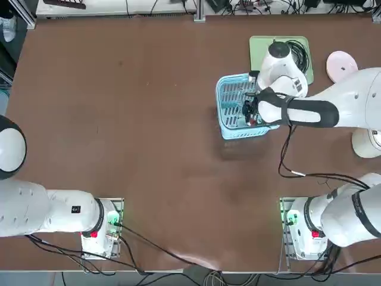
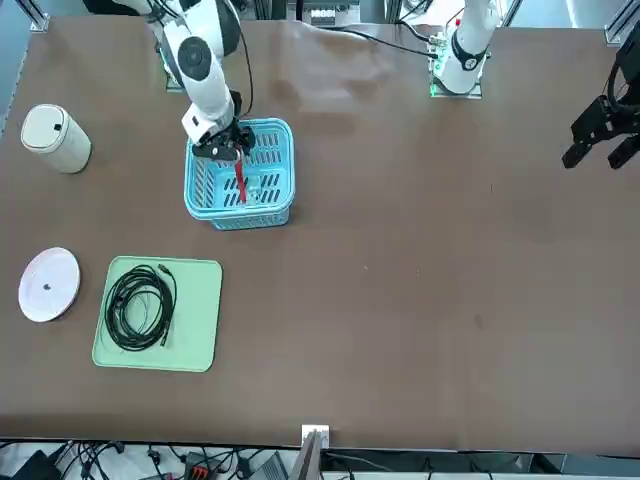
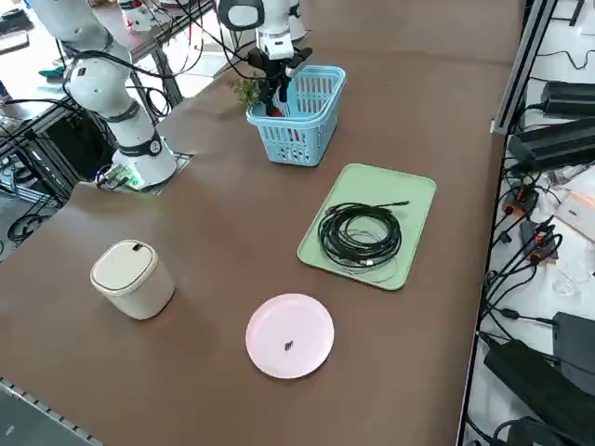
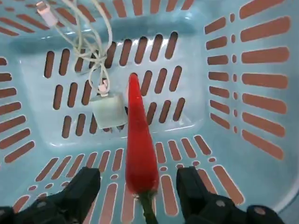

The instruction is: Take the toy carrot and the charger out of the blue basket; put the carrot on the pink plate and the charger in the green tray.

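Observation:
The blue basket (image 1: 229, 83) (image 2: 262, 205) (image 3: 311, 130) stands on the brown table. Inside it the red toy carrot (image 4: 139, 149) (image 2: 240, 185) leans up the slatted wall. The whitish charger (image 4: 108, 111) lies on the basket floor beside the carrot's tip, its pale cord (image 4: 88, 42) looped behind it. My right gripper (image 4: 138, 179) (image 2: 228, 150) (image 1: 250, 110) hangs in the basket's mouth, open, one finger on each side of the carrot's thick end without touching it. The pink plate (image 1: 341, 64) (image 2: 48, 284) (image 3: 290, 335) and green tray (image 2: 195, 330) (image 3: 409, 200) lie beyond the basket.
A coiled black cable (image 2: 140, 305) (image 3: 361, 234) lies on the green tray. A small cream lidded bin (image 2: 55, 138) (image 3: 132, 279) stands near the table edge on my right, beside the plate. The basket walls (image 4: 243, 93) close around the fingers.

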Robot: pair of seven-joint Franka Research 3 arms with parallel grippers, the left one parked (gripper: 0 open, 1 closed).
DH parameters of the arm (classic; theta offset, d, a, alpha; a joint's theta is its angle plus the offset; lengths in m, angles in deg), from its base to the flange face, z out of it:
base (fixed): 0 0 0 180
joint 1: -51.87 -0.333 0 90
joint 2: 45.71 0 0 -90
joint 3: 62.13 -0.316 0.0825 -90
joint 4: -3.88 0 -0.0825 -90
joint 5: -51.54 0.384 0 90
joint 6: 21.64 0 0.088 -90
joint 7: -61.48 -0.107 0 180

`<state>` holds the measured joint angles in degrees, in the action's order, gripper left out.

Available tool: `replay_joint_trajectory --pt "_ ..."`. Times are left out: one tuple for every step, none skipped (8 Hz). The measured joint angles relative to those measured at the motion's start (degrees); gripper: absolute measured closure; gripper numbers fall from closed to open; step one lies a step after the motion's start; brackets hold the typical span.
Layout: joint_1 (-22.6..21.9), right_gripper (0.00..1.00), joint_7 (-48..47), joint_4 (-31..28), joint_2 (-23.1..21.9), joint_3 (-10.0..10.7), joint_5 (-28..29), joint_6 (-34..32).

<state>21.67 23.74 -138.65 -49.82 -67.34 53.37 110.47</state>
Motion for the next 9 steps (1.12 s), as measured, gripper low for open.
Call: replay_joint_trajectory --pt "-0.2 0.00 0.0 0.0 0.2 0.0 0.0 0.0" --pt "-0.3 0.00 0.0 0.0 0.5 0.0 0.0 0.0" --pt "-0.3 0.00 0.0 0.0 0.8 0.0 0.0 0.0" --pt "-0.3 0.00 0.0 0.0 1.1 0.0 0.0 0.0" --pt "-0.3 0.00 0.0 0.0 1.6 0.0 0.0 0.0" --pt "-0.3 0.00 0.0 0.0 2.1 0.0 0.0 0.1" --pt "-0.3 0.00 0.0 0.0 2.5 0.0 0.0 0.3" --pt "-0.3 0.00 0.0 0.0 2.8 0.0 0.0 0.4" --pt "-0.3 0.00 0.0 0.0 3.0 0.0 0.0 0.5"
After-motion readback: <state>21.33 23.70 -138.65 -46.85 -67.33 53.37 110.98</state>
